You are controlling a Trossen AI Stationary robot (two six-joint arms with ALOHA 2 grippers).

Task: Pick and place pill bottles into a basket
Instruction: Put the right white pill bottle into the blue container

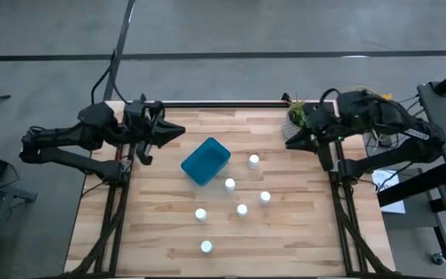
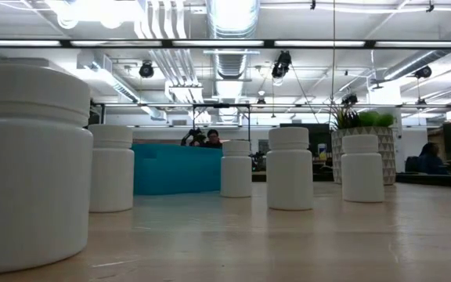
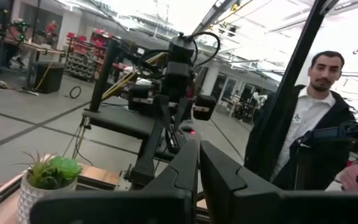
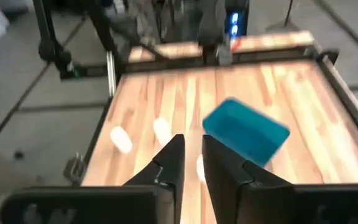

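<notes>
Pill bottles (image 1: 230,184) are all being left standing on the desk (image 1: 161,240); the right gripper (image 1: 288,142), slightly parted and empty, is tilted high above the desk, not over any cap, while the left gripper (image 1: 181,132) is being kept closed.

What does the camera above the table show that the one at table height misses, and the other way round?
Only the view from above shows both arms: the left claw and right claw hang empty at the table's far corners, with all six bottles standing loose outside the basket. Only the level view shows the room behind: ceiling pipes, lights and a seated person; it catches just five bottles. Both show the basket, the plant pot and the bare wooden tabletop.
</notes>
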